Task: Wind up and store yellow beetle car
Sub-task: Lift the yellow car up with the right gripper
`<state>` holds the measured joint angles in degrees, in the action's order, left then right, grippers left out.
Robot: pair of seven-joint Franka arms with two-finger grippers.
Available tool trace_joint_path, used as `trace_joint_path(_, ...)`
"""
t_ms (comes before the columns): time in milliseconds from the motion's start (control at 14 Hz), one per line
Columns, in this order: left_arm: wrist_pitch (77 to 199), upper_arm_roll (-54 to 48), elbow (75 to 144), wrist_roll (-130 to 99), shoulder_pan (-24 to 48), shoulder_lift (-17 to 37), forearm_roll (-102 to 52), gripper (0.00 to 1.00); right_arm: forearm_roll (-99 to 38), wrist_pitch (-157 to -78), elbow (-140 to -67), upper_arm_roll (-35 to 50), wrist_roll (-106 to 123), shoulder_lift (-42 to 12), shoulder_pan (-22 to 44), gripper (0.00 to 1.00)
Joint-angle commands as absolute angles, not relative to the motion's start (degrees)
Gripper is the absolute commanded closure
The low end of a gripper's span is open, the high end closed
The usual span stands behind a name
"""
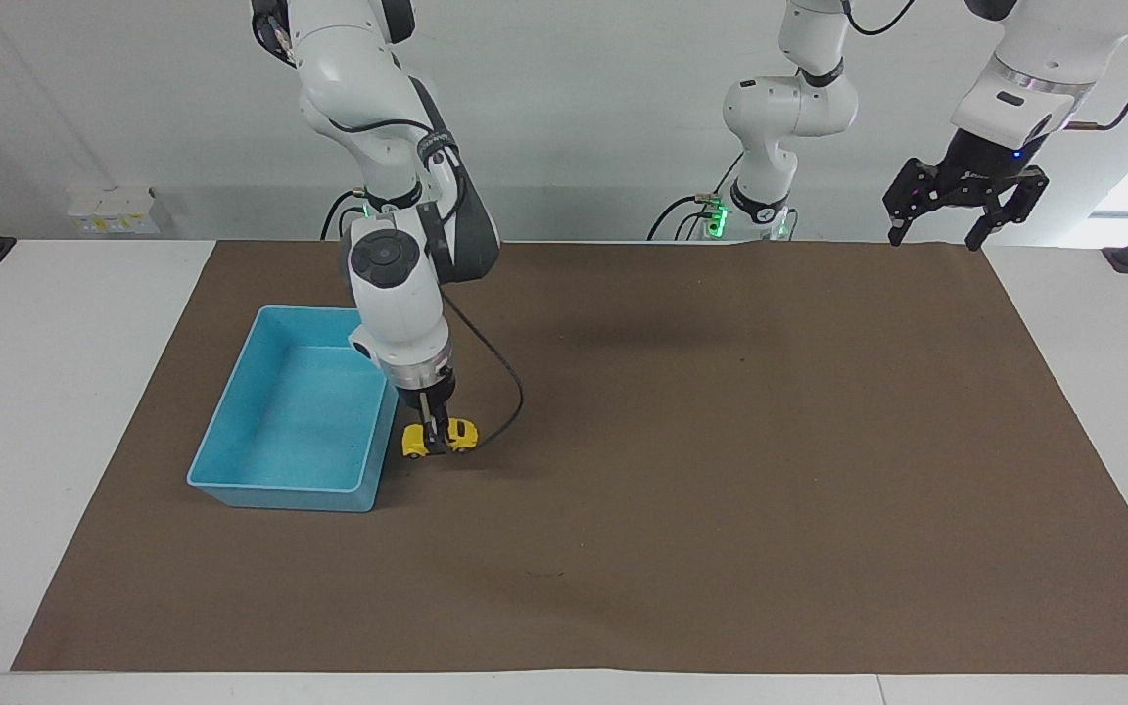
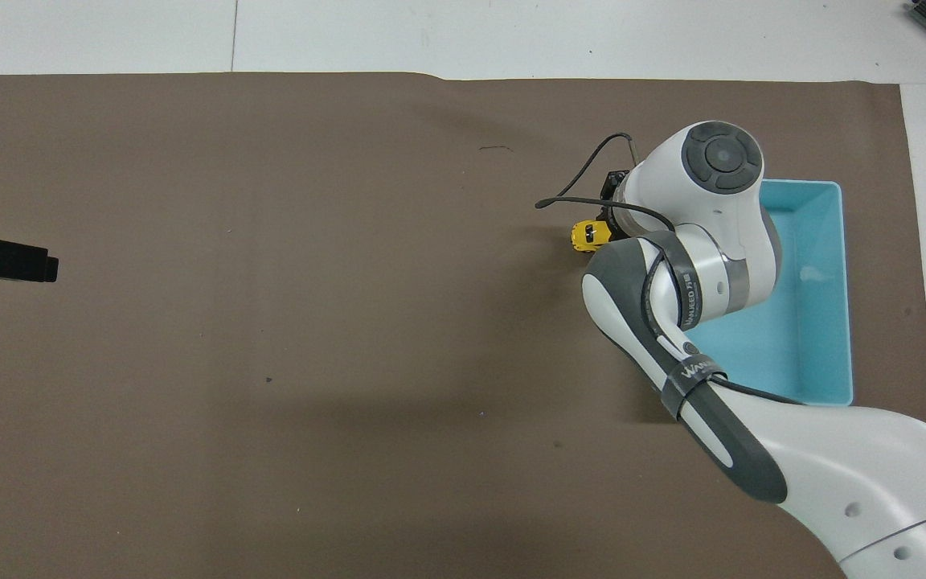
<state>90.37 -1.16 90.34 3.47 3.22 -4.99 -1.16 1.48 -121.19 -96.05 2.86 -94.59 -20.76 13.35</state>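
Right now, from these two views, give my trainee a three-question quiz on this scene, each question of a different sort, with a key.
1. True or false: the yellow beetle car already lies inside the light blue bin.
2. Which gripper is shut on the car? A) left gripper B) right gripper C) neither
3. Fill the gap: the left gripper hangs open over the brown mat at the ______ arm's end of the table.

Key:
1. False. The car is beside the bin, above the mat, toward the left arm's end from the bin wall.
2. B. The right gripper is shut on it.
3. left. That arm waits, holding nothing.
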Motion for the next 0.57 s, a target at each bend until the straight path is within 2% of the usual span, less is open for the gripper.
trace_joint_path(0,89.91,-1.49,91.32,4.31,2.46,-6.15,-1.76,0.00,1.67,-118.31,-96.59,3.78,-88.01,-16.54,12.74,1.00)
trace_joint_path(499,89.91,-1.49,91.32,4.31,2.46,-6.15,-1.76,0.00,1.23,-113.64,-96.59,3.78,-76.66,-10.29,12.57,1.00)
